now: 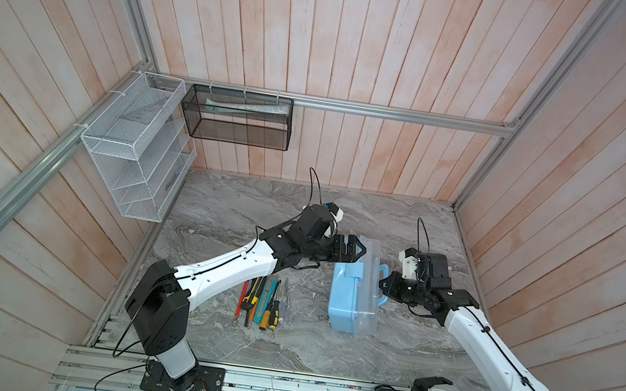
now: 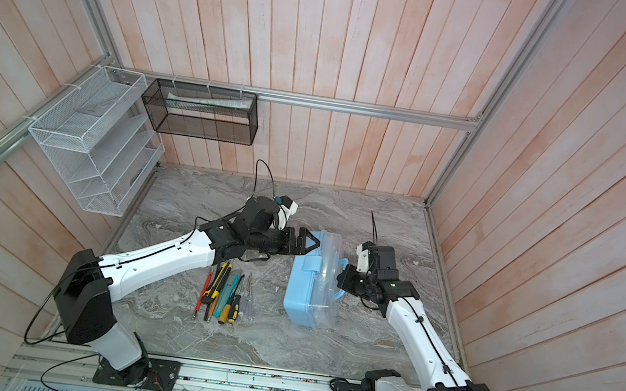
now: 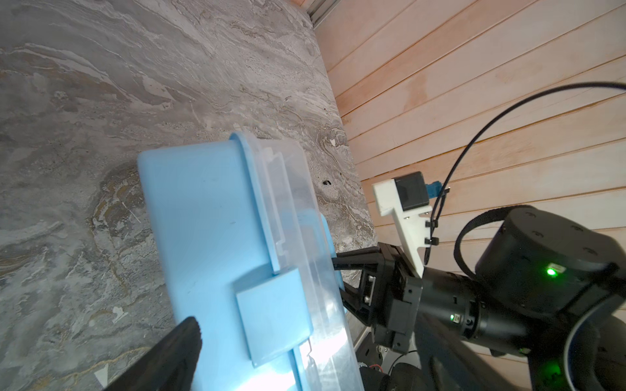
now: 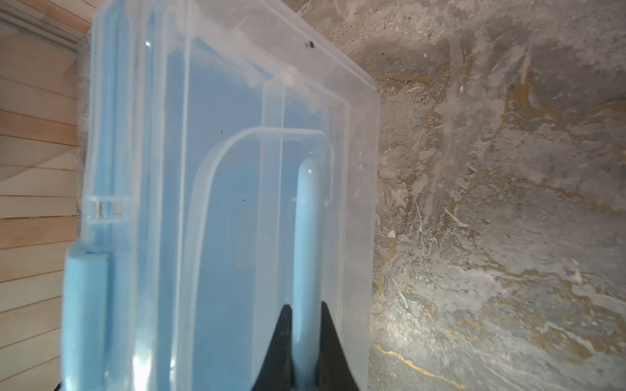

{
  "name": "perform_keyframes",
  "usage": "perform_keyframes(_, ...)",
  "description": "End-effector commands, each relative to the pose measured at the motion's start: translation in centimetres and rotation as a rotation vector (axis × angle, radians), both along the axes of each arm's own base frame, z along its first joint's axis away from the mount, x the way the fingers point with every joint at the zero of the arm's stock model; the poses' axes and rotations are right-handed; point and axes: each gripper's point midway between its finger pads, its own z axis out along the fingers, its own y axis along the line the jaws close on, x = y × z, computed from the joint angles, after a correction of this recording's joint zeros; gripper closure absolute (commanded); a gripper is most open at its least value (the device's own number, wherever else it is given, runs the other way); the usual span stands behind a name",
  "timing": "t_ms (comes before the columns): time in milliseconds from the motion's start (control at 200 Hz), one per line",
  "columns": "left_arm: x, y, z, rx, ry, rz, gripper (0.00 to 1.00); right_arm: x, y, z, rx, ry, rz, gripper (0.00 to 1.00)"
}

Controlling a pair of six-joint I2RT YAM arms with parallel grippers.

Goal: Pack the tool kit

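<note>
In both top views the light blue tool kit box (image 1: 346, 298) (image 2: 303, 292) stands on its edge on the marble table, clear lid (image 4: 237, 135) facing the right arm. My right gripper (image 1: 384, 283) (image 4: 306, 338) is shut on the box's blue handle (image 4: 306, 237). Open, my left gripper (image 1: 358, 249) (image 2: 312, 242) hovers at the box's far end by the blue latch (image 3: 271, 308). One dark finger (image 3: 169, 352) shows beside the blue wall; whether it touches I cannot tell. Screwdrivers and utility knives (image 1: 264, 300) (image 2: 225, 292) lie in a row left of the box, under the left arm.
A white wire rack (image 1: 134, 144) and a black mesh basket (image 1: 238, 118) hang on the walls at the back left. Wooden walls enclose the table on three sides. An aluminium rail (image 1: 274, 388) with the arm bases runs along the front edge.
</note>
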Motion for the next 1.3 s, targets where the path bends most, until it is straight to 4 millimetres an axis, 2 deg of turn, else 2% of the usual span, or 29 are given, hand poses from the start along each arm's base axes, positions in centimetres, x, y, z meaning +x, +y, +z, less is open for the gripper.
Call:
perform_keyframes(0, -0.6, 0.0, -2.5, 0.142, 0.060, 0.035, 0.00, 1.5, 0.7, 2.2, -0.002, -0.092, 0.049, 1.00)
perform_keyframes(170, -1.9, -0.6, -4.6, 0.188, 0.151, 0.044, 0.00, 1.9, 1.1, 2.8, 0.003, -0.123, 0.056, 1.00)
perform_keyframes(310, -2.1, -0.8, -5.3, 0.193, 0.181, 0.050, 0.00, 1.8, 1.2, 2.7, 0.004, -0.128, 0.062, 1.00)
perform_keyframes(680, -2.3, -2.0, -5.6, 0.177, 0.184, 0.019, 0.00, 1.3, 1.5, 2.3, 0.020, -0.129, 0.075, 1.00)
perform_keyframes(950, -1.8, -1.5, -7.1, 0.216, 0.149, 0.044, 0.00, 1.1, 1.9, 2.6, 0.045, -0.142, 0.084, 1.00)
perform_keyframes(1095, -1.9, -1.8, -7.0, 0.182, 0.124, 0.038, 0.00, 0.8, 2.1, 3.3, 0.062, -0.182, 0.080, 1.00)
perform_keyframes(1291, -2.5, -2.6, -6.6, 0.118, 0.061, 0.015, 0.00, 0.2, 2.2, 2.9, 0.083, -0.190, 0.088, 1.00)
